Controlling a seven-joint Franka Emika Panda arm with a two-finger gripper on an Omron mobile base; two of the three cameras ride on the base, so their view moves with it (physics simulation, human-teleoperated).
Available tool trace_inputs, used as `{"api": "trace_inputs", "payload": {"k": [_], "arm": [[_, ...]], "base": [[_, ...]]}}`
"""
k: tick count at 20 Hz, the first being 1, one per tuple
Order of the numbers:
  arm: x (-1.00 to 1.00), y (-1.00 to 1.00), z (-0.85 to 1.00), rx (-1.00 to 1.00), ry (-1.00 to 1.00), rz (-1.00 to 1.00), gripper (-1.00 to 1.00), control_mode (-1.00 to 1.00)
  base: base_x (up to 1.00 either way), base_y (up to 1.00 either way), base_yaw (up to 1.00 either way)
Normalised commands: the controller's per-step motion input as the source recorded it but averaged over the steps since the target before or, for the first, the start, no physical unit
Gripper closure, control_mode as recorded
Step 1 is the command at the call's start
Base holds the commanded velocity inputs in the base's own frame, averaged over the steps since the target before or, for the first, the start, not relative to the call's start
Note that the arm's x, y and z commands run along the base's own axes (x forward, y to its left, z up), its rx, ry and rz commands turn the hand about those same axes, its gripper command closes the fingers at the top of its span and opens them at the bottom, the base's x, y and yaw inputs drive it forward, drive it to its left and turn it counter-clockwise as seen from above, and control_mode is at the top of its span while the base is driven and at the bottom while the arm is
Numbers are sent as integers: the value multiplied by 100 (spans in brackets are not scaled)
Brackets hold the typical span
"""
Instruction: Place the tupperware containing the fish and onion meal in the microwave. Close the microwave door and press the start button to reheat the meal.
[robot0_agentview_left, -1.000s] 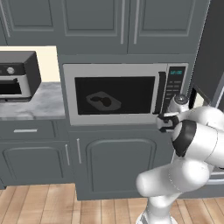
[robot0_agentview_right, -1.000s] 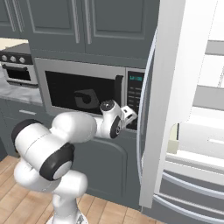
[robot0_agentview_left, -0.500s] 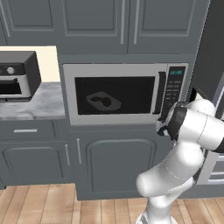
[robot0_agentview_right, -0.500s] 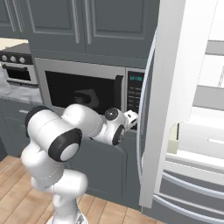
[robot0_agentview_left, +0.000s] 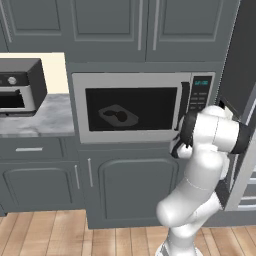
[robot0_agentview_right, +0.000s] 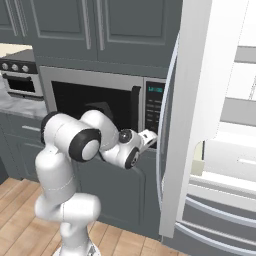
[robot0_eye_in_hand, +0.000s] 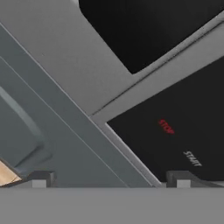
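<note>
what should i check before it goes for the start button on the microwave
1. Microwave door shut: ok, it sits flush with the frame.
2. Tupperware inside: ok, its outline shows behind the window.
3. Fish and onion in the tray: cannot tell, too dark through the glass.
4. Pincer empty: ok, fingertips stand wide apart with nothing between.
5. START label lined up: not ok, it lies off to one side near one fingertip, not centred.
6. Contact with control strip: cannot tell.

Flat, even rendered light, soft shadows, no glare; the hand view looks slightly blurred close up.
</note>
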Motion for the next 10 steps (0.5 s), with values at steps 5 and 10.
{"api": "trace_inputs", "payload": {"k": [5, 10], "arm": [[-5, 0, 49, 4, 1, 2, -100, -100], [-12, 0, 33, 5, 6, 2, -100, -100]], "base": [[0, 0, 0], [0, 0, 0]]}}
